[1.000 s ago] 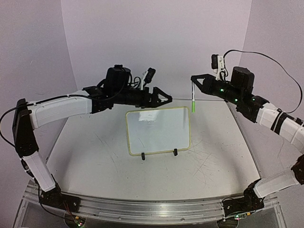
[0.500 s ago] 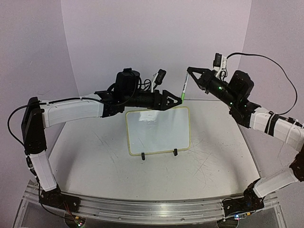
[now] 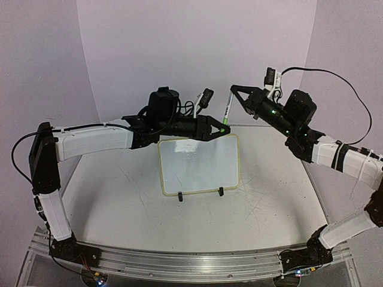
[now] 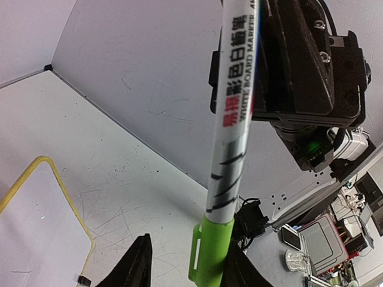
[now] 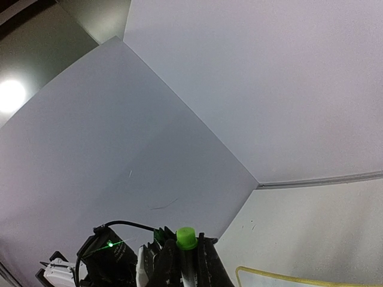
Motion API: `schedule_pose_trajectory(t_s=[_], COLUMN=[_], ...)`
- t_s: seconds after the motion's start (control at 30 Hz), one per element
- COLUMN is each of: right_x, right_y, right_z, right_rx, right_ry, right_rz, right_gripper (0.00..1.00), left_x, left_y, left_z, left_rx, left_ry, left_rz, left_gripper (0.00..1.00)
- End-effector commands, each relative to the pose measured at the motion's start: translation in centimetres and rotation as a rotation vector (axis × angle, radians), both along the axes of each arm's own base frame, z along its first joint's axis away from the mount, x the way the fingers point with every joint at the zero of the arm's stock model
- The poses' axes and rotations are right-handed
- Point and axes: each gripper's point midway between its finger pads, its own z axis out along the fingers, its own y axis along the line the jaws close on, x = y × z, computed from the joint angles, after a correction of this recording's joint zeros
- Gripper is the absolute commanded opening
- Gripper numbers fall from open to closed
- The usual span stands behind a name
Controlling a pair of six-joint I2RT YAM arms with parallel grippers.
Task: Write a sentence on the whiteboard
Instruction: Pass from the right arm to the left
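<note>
Green cap (image 4: 212,251): sits on the lower end of the marker (image 4: 233,119), between the left gripper's (image 3: 222,127) fingers and above the far edge of the whiteboard (image 3: 200,164).
Marker: white barrel with printed lettering, slightly tilted, held in the air between the two arms.
Right gripper (image 3: 234,94): clenched on the marker's upper barrel; its wrist view shows a green end plug between the fingers.
Left gripper: one finger on each side of the cap. The wrist view shows a gap on one side, so I cannot tell whether it is pinching the cap.
Whiteboard: on the table (image 3: 119,197), mid-way between the arms, with a pale yellow rim and two black clip feet (image 3: 179,197) on the near edge. Faint marks near the top are unreadable.
Table: white and scuffed.
</note>
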Motion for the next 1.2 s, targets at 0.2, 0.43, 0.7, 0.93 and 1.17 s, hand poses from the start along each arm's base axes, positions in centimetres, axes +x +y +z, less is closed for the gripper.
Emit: schedule_pose_trajectory(t_s=[0.2,0.43,0.7,0.93,1.17], right_x=[-1.3,-0.9,-4.6,-6.5,-7.5], right_y=[1.0,1.7,1.2,2.4,5.1], right_z=[0.5,-2.7,-3.6,-3.3,-3.0], right_rx=[0.035,-0.220,-0.503,-0.557,-0.489], right_ry=[-0.011,0.036,-0.155,-0.239,-0.233], right_rz=[0.054,0.046,0.142,0.275,0.467], right_gripper=[0.00,0.67,0.98,0.98,0.93], left_x=[-0.1,-0.1,0.2,-0.5,-0.9], left_y=[2.8,5.0,9.1,10.4,10.7], left_z=[4.2,3.6,3.4,4.6,4.8], left_rx=[-0.056,0.063,0.229,0.243,0.246], left_ry=[-0.157,-0.339,-0.571,-0.654,-0.671], left_rz=[0.101,0.159,0.258,0.260,0.248], left_gripper=[0.12,0.00,0.00,0.00,0.00])
